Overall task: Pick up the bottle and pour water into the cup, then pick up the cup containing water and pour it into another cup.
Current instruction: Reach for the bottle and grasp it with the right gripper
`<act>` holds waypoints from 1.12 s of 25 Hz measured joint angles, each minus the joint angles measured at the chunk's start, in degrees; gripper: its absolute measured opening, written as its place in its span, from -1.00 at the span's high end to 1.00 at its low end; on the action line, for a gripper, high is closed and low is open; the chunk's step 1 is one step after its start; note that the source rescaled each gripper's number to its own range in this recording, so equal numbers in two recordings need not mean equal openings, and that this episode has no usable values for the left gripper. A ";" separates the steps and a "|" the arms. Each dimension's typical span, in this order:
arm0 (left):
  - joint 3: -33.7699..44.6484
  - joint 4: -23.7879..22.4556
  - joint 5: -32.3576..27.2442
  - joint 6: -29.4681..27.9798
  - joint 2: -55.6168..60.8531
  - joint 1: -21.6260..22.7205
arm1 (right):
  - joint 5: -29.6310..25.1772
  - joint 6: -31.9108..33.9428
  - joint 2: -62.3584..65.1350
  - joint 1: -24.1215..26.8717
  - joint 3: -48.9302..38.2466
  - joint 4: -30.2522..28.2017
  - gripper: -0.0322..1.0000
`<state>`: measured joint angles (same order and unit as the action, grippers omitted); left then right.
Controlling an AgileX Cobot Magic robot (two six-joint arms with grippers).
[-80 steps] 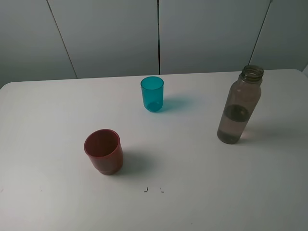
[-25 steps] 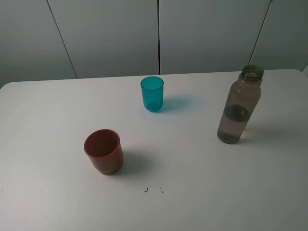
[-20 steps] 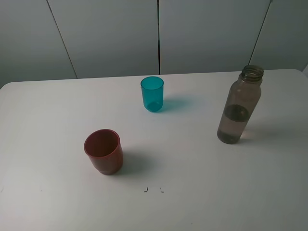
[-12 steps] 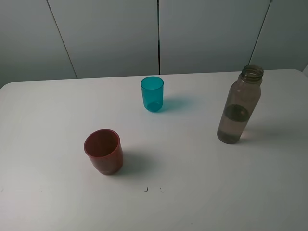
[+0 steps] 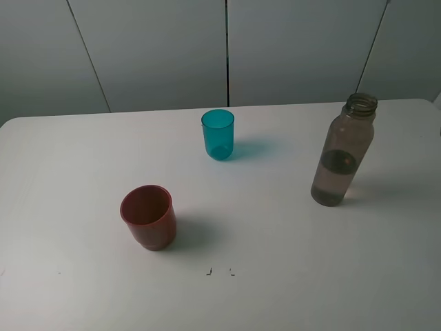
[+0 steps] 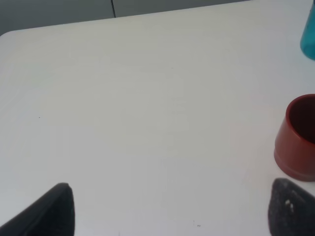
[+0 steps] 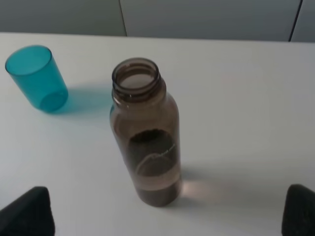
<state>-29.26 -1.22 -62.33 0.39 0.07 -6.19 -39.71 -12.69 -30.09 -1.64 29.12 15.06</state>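
Observation:
The smoky grey-brown bottle (image 5: 342, 152) stands upright and uncapped at the table's right, also seen in the right wrist view (image 7: 146, 132). The teal-blue cup (image 5: 218, 134) stands upright near the table's back middle; the right wrist view shows it (image 7: 37, 77) beyond the bottle. The red-brown other cup (image 5: 147, 216) sits front left, and its side shows at the edge of the left wrist view (image 6: 297, 138). My right gripper (image 7: 167, 214) is open, fingertips wide apart, with the bottle a little ahead of the gap. My left gripper (image 6: 172, 211) is open, the red cup just ahead of one fingertip (image 6: 290, 206). Neither arm appears in the overhead view.
The white table (image 5: 275, 241) has its back edge against grey wall panels (image 5: 227, 48). Two small dark marks (image 5: 219, 272) lie near the front middle.

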 joint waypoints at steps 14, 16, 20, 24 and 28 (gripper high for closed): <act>0.00 0.00 0.00 0.00 0.00 0.00 | 25.51 -5.77 -21.32 -11.20 -14.66 2.31 -0.99; 0.00 0.00 0.00 0.00 0.00 0.00 | 31.52 -6.01 -23.60 -12.74 -17.03 2.31 -0.99; 0.00 0.00 0.00 0.00 0.00 0.00 | 42.27 -5.34 -27.58 -13.12 -19.81 2.31 -0.99; 0.00 0.00 0.00 0.00 0.00 0.00 | 45.91 -5.10 -31.59 -13.13 -20.29 2.31 -0.99; 0.00 0.00 0.00 0.00 0.00 0.00 | 49.36 -4.67 -36.61 -13.13 -20.33 2.18 -0.99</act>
<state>-29.26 -1.22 -62.33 0.39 0.07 -6.19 9.65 -17.35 -66.70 -14.78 8.80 17.24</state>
